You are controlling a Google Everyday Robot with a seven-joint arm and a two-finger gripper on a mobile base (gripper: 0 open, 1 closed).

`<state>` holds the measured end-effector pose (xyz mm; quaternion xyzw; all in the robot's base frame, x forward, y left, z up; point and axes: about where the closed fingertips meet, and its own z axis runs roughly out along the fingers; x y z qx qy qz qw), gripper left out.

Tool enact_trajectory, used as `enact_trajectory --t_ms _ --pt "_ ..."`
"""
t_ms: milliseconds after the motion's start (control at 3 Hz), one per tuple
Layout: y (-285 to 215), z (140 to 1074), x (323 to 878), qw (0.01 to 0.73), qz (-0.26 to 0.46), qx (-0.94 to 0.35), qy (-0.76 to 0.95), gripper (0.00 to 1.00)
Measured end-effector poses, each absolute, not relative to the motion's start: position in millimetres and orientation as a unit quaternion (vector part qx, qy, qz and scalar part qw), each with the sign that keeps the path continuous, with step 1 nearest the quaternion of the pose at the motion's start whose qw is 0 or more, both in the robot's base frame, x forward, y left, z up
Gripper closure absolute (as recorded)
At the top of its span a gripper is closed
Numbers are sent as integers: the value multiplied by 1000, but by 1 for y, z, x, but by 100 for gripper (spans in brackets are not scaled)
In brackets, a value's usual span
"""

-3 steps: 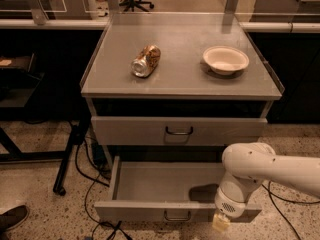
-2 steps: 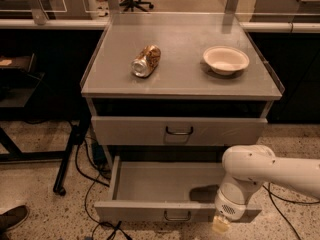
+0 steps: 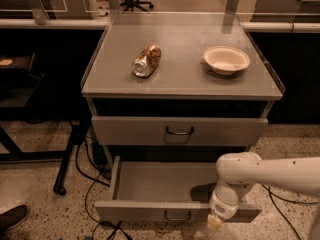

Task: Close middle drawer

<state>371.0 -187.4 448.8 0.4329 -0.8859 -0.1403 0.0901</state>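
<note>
Camera view: my pincer (image 3: 215,222) sits at the front panel of the drawer (image 3: 135,211), right of its handle (image 3: 177,217); its state I cannot tell. The drawer stands pulled out. The label on the can (image 3: 146,61) on the worktop (image 3: 185,81) is unreadable.

The middle drawer (image 3: 145,210) stands pulled far out over the floor (image 3: 35,184), so its front panel blocks the way to the cabinet's lower part from the front. From above, its inside is open on the left and in the middle. On the right, the arm (image 3: 280,174) reaches in across the drawer's corner. The gripper (image 3: 215,223) hangs just in front of the front panel, right of its handle (image 3: 177,216). The upper drawer (image 3: 130,130) overhangs the rear of the opening. Left of the drawer, cables (image 3: 89,184) and a black stand leg (image 3: 70,151) crowd the floor, with a shoe (image 3: 12,217) further left.
</note>
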Motion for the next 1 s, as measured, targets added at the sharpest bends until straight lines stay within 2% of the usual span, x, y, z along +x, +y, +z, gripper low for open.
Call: enact_trajectory --t_ms 333,1000 --pt "-188 420 388 91 -133 415 -896 100" --pt "-188 418 387 92 -134 414 -896 58"
